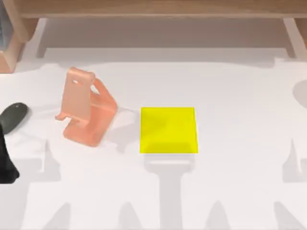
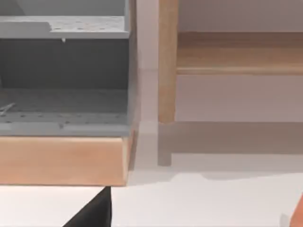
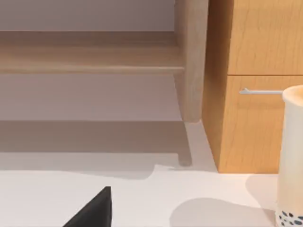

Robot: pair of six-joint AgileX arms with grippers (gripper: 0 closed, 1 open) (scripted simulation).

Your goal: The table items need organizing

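As I look down from above, the dark grey computer mouse [image 1: 14,115] lies at the far left side of the white counter [image 1: 240,96], close to its left edge. A black part of my left arm [image 1: 5,160] is just in front of the mouse at the same edge; I cannot tell if it touches it. The salmon-orange stand [image 1: 86,108] is upright to the right of the mouse, apart from it. The flat yellow square pad [image 1: 168,130] lies further right, near the middle of the counter.

In the left wrist view, a black corner of the left gripper [image 2: 92,213] shows above the counter, facing a grey shelf unit [image 2: 64,71] on a wooden base. In the right wrist view, a black corner of the right gripper [image 3: 92,213] shows, and a wooden cabinet [image 3: 255,94] stands behind a white cup [image 3: 292,156] with blue dots low on it. For both grippers I cannot tell whether the jaws are apart or together.
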